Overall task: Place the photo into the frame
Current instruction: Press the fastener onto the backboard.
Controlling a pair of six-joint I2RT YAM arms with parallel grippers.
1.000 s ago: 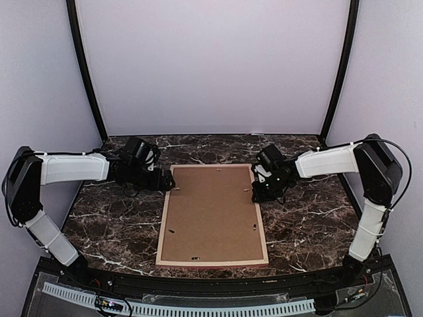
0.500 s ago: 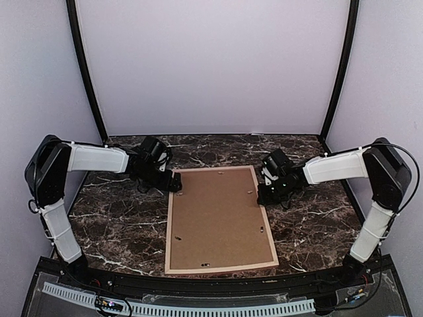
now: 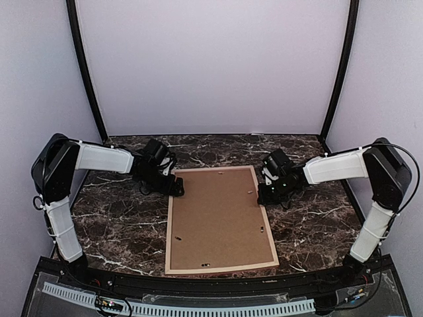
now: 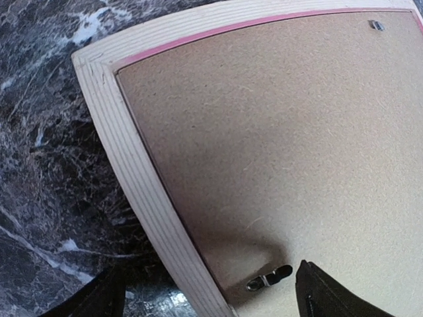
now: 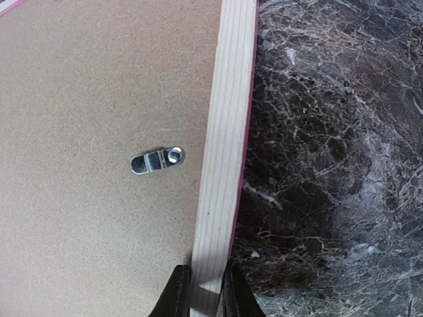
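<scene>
The frame (image 3: pixel 221 269) lies face down on the marble table, pale wood back up, with the brown backing board (image 3: pixel 218 218) set in it. The photo is hidden. My left gripper (image 3: pixel 175 187) is open at the frame's far left corner. In the left wrist view its fingers (image 4: pixel 330 297) stand wide apart either side of the left rail (image 4: pixel 142 198), touching nothing. My right gripper (image 3: pixel 263 195) is shut on the frame's right rail (image 5: pixel 221 165), with its fingers (image 5: pixel 177 294) pinching the wood on both sides.
Small metal turn clips sit on the backing board, one near the left fingers (image 4: pixel 268 281) and one near the right rail (image 5: pixel 157 160). Dark marble tabletop (image 3: pixel 112 224) surrounds the frame. Walls enclose the back and sides.
The frame has slid to the right and turned slightly, with the right gripper holding its rail. The left arm followed to the frame's far left corner. Little moved in the last half second.
</scene>
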